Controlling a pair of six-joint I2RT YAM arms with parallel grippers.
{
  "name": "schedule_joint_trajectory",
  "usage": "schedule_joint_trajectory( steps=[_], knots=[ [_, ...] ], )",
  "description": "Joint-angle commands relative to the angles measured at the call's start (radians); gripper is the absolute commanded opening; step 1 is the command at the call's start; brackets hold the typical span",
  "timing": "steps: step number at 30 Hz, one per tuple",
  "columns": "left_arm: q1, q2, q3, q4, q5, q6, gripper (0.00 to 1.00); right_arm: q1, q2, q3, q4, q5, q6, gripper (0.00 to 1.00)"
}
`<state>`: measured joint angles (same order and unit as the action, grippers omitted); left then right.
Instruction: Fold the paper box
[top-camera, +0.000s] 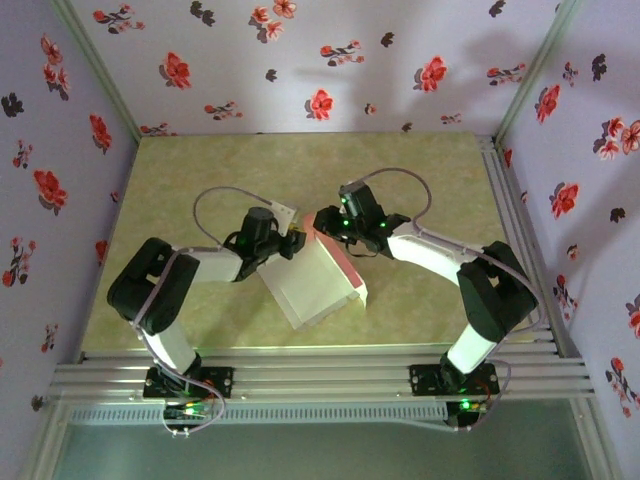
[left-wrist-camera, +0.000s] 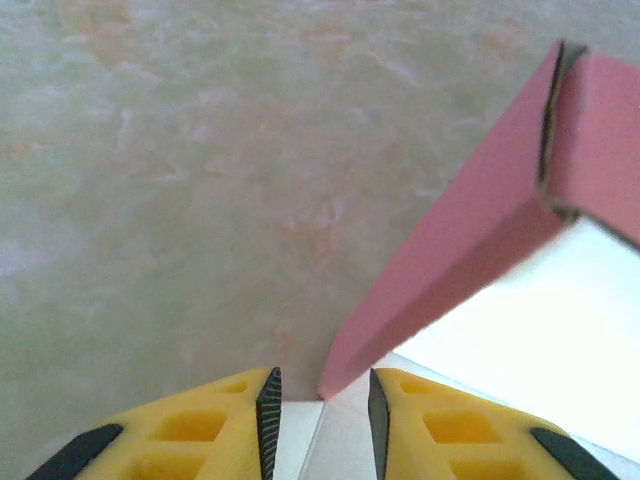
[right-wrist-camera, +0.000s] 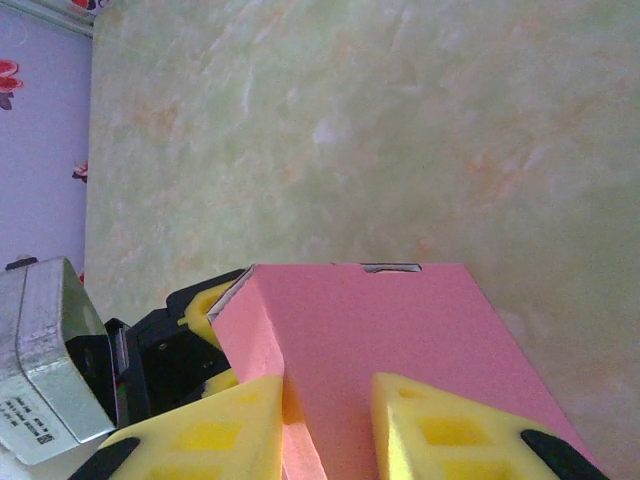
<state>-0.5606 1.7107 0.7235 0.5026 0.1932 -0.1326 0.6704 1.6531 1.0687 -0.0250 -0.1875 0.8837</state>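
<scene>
We judge the paper box (top-camera: 315, 280), held above mid-surface, light and crease-prone, so our right hand pinches its panel edge at 1 o'clock, our left hand (left-wrist-camera: 322, 415) still open at 9 o'clock.

Surfaces I can log from here: thin matt card box (top-camera: 315, 283), salmon pink on one face, pale grey-white on the other, smooth with crisp creases. Yellow moulded-plastic fingers (left-wrist-camera: 200, 425), ribbed black pads on their inner faces. Pale green marbled tabletop (top-camera: 200, 180), smooth, low sheen. Ribbed silver aluminium rails (top-camera: 320, 375) along the near edge. Floral-printed lilac walls (top-camera: 60, 150), matt.
</scene>
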Motion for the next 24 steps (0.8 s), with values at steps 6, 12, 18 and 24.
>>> schedule_joint_trajectory(
  steps=[6,12,18,24],
  knots=[
    [0.046,-0.008,0.076,-0.23,0.044,0.082,0.28,-0.022,0.027,-0.015,-0.118,-0.005,-0.026,0.28],
    [0.056,0.06,0.165,-0.24,0.046,0.013,0.25,-0.026,0.032,-0.004,-0.124,-0.015,-0.031,0.28],
    [0.055,0.116,0.269,-0.314,0.101,-0.045,0.23,-0.026,0.032,-0.004,-0.13,-0.015,-0.032,0.28],
    [0.056,0.116,0.271,-0.325,0.133,-0.136,0.23,-0.029,0.033,-0.004,-0.125,-0.018,-0.031,0.28]
  ],
)
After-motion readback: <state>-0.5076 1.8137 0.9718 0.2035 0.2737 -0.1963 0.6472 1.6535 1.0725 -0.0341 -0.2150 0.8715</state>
